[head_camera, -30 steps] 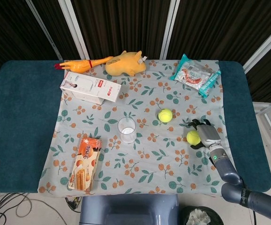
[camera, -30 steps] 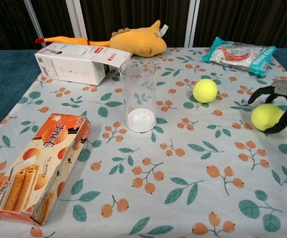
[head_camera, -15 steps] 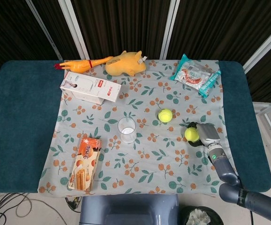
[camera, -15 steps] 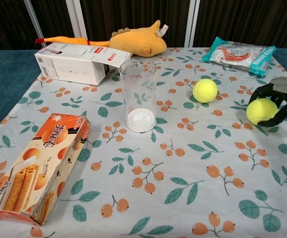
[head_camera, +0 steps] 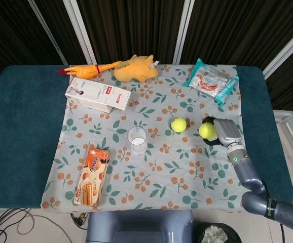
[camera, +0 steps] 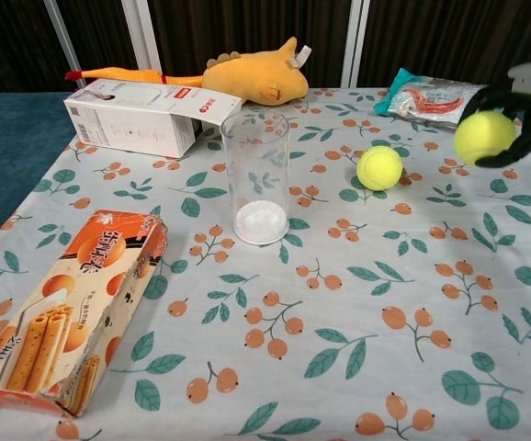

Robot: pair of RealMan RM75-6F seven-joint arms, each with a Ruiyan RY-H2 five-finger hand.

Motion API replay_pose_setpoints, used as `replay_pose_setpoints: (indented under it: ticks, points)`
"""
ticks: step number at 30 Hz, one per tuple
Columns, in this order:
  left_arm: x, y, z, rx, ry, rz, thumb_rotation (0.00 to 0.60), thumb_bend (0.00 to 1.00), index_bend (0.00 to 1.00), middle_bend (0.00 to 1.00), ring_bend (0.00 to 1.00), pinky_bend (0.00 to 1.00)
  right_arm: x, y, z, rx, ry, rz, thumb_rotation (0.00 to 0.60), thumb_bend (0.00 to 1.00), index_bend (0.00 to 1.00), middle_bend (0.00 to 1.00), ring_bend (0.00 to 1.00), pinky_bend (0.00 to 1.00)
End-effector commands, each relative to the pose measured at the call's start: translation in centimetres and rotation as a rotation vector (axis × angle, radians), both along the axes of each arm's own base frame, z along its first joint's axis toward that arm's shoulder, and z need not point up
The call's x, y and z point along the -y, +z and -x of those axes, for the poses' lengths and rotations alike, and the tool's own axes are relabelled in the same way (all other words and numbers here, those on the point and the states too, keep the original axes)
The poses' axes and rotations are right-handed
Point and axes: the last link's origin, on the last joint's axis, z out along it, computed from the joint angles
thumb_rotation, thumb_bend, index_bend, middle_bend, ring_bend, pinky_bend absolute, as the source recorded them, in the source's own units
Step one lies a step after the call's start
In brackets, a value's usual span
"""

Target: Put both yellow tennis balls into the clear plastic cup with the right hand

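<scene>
My right hand (head_camera: 224, 132) (camera: 521, 108) grips one yellow tennis ball (head_camera: 207, 130) (camera: 484, 137) and holds it above the tablecloth at the right side. The other yellow tennis ball (head_camera: 178, 124) (camera: 379, 168) lies on the cloth just left of the held one. An upright clear plastic cup (head_camera: 137, 140) (camera: 255, 177) with nothing in it stands near the middle of the table, well left of both balls. My left hand just shows at the left edge of the head view.
A white carton (head_camera: 98, 94), a rubber chicken (head_camera: 89, 69) and a yellow plush toy (head_camera: 135, 68) lie at the back. A snack packet (head_camera: 211, 80) sits at the back right. An orange biscuit box (head_camera: 92, 175) lies front left of the cup.
My right hand has lifted the gripped tennis ball off the cloth, carrying it up and toward the back.
</scene>
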Motion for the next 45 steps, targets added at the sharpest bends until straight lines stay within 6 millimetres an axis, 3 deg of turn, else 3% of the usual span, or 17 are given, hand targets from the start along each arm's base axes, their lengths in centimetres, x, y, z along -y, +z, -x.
replay_pose_setpoints:
  ticks: [1, 3, 5, 13, 22, 35, 45]
  points:
    - [0.0, 0.0, 0.0, 0.000, -0.002, 0.001, 0.600, 0.00, 0.07, 0.00, 0.00, 0.09, 1.6, 1.9, -3.9, 0.010, 0.067, 0.018, 0.600, 0.47, 0.46, 0.39, 0.49, 0.58]
    - [0.0, 0.0, -0.1, 0.001, -0.004, 0.001, 0.600, 0.00, 0.07, 0.00, 0.00, 0.09, 2.2, 2.5, -5.7, 0.016, 0.094, 0.014, 0.600, 0.47, 0.46, 0.39, 0.49, 0.27]
    - [0.0, 0.0, -0.1, 0.003, -0.004, -0.001, 0.600, 0.00, 0.07, 0.00, 0.00, 0.09, 2.8, 3.0, -8.0, 0.034, 0.119, 0.003, 0.600, 0.47, 0.46, 0.39, 0.49, 0.09]
    - [0.0, 0.3, 0.1, 0.012, -0.003, -0.009, 0.600, 0.00, 0.07, 0.00, 0.00, 0.09, 3.2, 1.9, -14.6, 0.082, 0.169, -0.060, 0.600, 0.47, 0.46, 0.39, 0.49, 0.09]
    - [0.0, 0.9, 0.2, 0.031, -0.002, -0.025, 0.600, 0.00, 0.07, 0.00, 0.00, 0.09, 1.5, -0.7, -19.4, 0.139, 0.247, -0.122, 0.600, 0.47, 0.46, 0.39, 0.49, 0.09]
    - [0.1, 1.1, 0.3, 0.032, -0.001, -0.033, 0.600, 0.00, 0.07, 0.00, 0.00, 0.09, -1.0, -3.7, -22.0, 0.175, 0.338, -0.166, 0.600, 0.47, 0.46, 0.39, 0.49, 0.09]
    - [0.2, 1.4, 0.3, 0.038, 0.000, -0.044, 0.600, 0.00, 0.07, 0.00, 0.00, 0.09, -1.6, -5.4, -21.9, 0.155, 0.331, -0.206, 0.600, 0.47, 0.46, 0.38, 0.45, 0.06]
